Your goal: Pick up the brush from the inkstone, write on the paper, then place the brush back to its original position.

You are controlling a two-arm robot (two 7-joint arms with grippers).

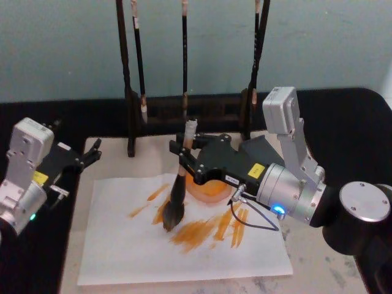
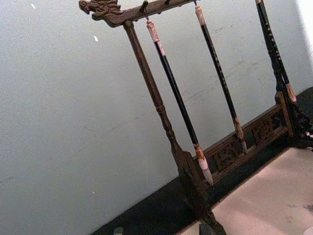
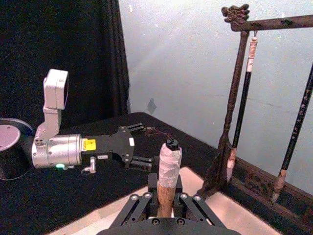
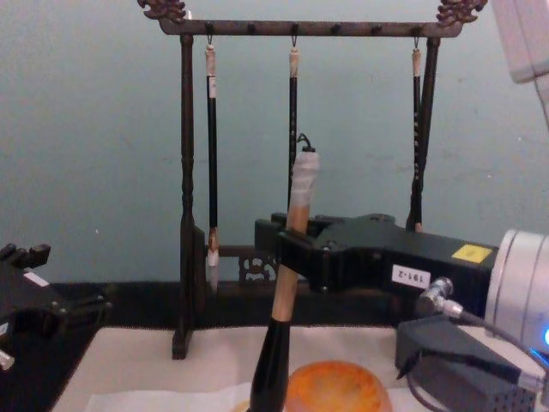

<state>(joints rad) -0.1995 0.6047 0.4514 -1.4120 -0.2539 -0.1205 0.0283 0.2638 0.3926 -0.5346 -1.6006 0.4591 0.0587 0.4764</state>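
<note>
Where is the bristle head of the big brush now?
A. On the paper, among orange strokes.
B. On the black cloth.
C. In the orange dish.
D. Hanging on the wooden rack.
A: the right gripper holds the brush with its bristle tip down on the paper among orange strokes, clear of the orange dish; the left gripper sits open beside the paper.

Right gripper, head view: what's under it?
The orange inkstone, only its near edge showing; the rest is covered by the right gripper, shut on the brush. Left gripper sits open left of the paper.
</note>
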